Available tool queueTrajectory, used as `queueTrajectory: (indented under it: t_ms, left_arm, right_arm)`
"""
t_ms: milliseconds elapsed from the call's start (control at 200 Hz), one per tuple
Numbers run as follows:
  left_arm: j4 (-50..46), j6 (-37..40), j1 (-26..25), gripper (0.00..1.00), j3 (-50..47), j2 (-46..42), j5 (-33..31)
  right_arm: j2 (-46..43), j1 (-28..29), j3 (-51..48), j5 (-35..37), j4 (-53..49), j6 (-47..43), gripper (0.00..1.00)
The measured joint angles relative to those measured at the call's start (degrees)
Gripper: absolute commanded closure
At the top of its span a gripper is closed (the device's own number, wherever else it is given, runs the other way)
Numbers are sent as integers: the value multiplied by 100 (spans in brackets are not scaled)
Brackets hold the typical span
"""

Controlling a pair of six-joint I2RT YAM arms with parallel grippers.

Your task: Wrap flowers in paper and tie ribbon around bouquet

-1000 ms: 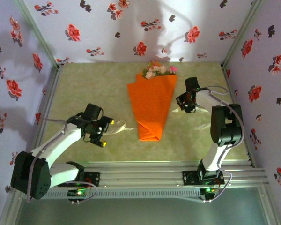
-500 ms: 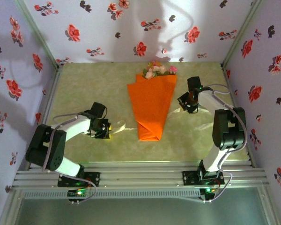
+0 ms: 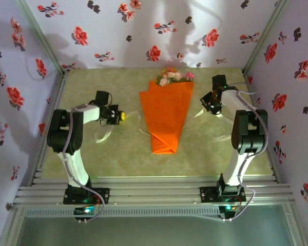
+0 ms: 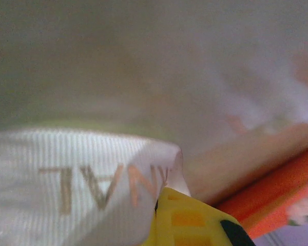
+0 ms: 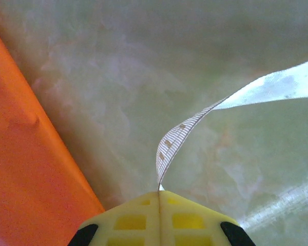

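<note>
1. Ribbon point(image 5: 180, 132): light, floppy, likely slippery, best held near its ends; these are pinched by the closed left end effector point(image 3: 118, 117) and right end effector point(image 5: 159, 195).
2. Bouquet point(image 3: 167, 115): crushable paper cone, laid on the desk point(image 3: 92, 164) between them.

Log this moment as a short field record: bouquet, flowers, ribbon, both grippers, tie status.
bouquet: orange paper cone lying flat, narrow tip toward the arms
flowers: pink and cream blooms at the far, wide end
ribbon: pale strip, slack, reaching the cone from both sides; its middle is hidden
left gripper: left of the cone, shut on the ribbon
right gripper: right of the cone, shut on the ribbon
tie status: ribbon ends held apart, not yet knotted
</note>
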Motion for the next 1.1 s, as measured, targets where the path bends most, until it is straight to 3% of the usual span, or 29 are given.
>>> queueTrajectory:
  t_ms: [230, 455, 830, 1100]
  left_arm:
    - [17, 490, 219, 100, 1333, 214, -109]
    - [-737, 973, 240, 100, 1777, 214, -219]
    - [-1346, 1375, 240, 100, 1097, -127, -229]
    - [-1482, 1596, 243, 100, 1123, -81, -138]
  right_arm:
    - [350, -164, 785, 20, -90, 2, 100]
    - [365, -352, 1408, 85, -184, -2, 100]
    - [330, -481, 612, 50, -369, -133, 100]
    - [931, -946, 1665, -210, -407, -186, 100]
